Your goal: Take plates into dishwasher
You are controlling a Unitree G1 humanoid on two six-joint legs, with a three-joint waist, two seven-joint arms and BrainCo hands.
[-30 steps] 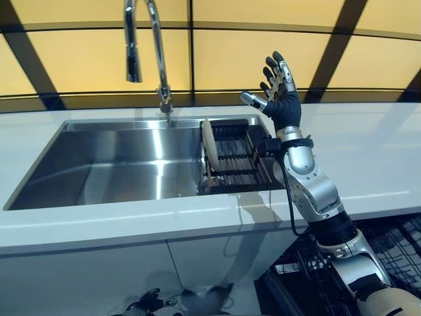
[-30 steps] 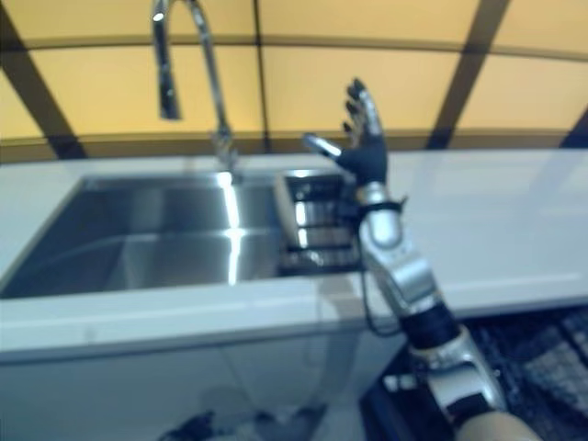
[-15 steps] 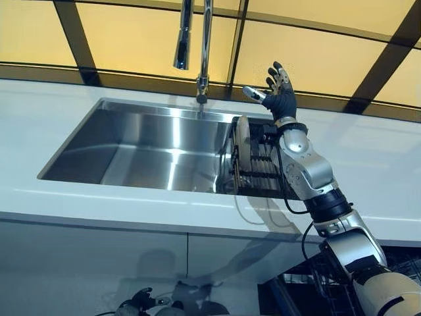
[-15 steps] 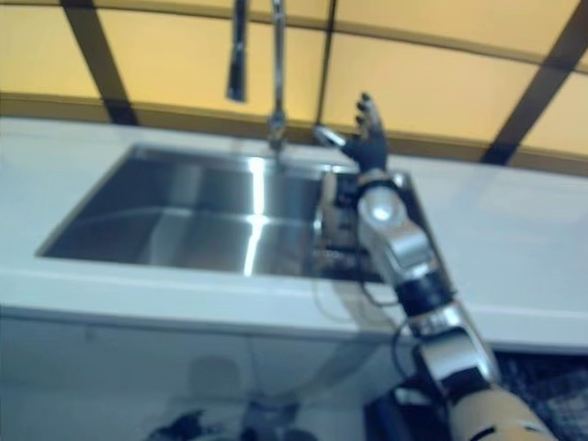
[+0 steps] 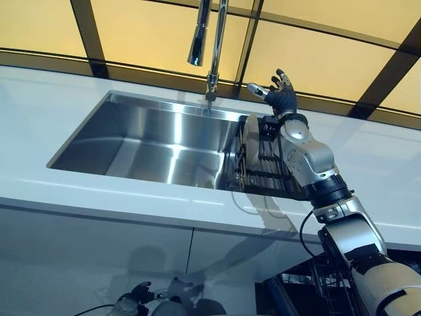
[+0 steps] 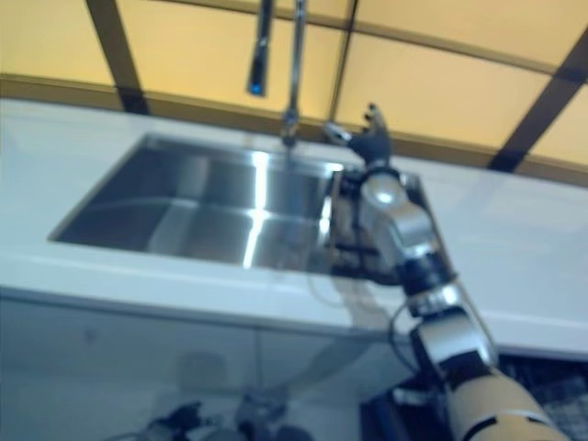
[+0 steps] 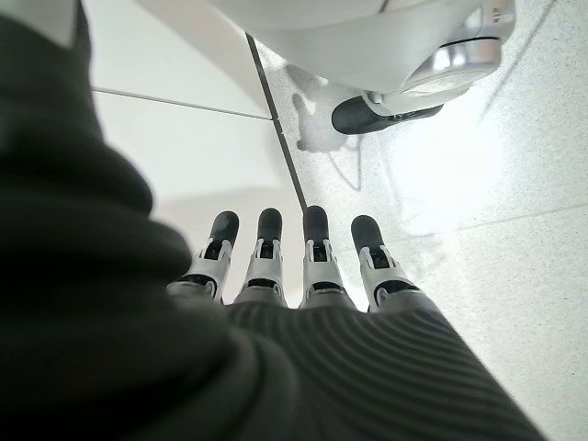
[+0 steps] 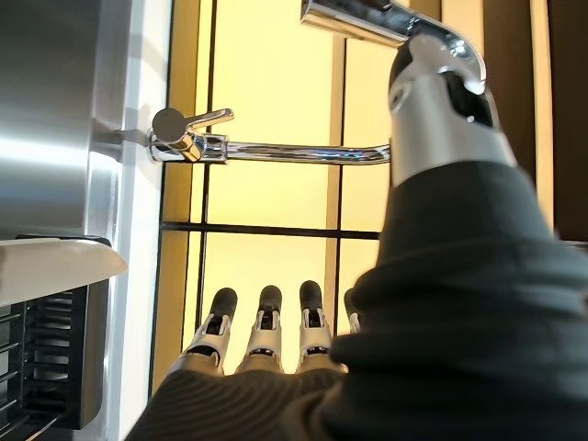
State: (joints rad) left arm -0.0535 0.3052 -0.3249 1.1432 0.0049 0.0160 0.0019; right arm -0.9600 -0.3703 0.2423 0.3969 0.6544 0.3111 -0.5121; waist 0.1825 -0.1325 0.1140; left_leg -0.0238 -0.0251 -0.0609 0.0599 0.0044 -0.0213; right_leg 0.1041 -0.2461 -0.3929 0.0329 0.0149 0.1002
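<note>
a white surface [image 5: 79, 178] runs across the scene, backed by a wall of yellow panels [image 5: 151, 33] split by dark strips. set into the surface is a stainless steel sink [image 5: 145, 141], with a tall chrome faucet [image 5: 214, 46] rising at its far edge and its spray head hanging over the basin.

in the right end of the sink sits a black dish rack [image 5: 263, 164]. a single pale plate [image 5: 250, 155] stands on edge in the rack's left part, upright, its rim facing the near side. in the right wrist view the plate's edge [image 8: 55, 266] shows just beside the rack [image 8: 46, 367], with the faucet [image 8: 276, 152] past it.

the right hand [image 5: 279, 95] is raised over the far right corner of the sink, above the far end of the rack, near the faucet's base but apart from it. its fingers [image 8: 266, 322] are straight and spread, the thumb held out toward the faucet, and it holds nothing; it does not touch the plate, which stands below and nearer than the hand.

the left hand [image 5: 135, 303] hangs low near the bottom edge, in front of the white cabinet fronts [image 5: 99, 250] under the surface. in its own wrist view its fingers [image 7: 317, 248] are straight in a row, released, over a pale speckled floor [image 7: 478, 239], holding nothing.

at the lower right, below the surface, part of a dark wire dishwasher rack [image 5: 309, 286] shows behind the right arm.
</note>
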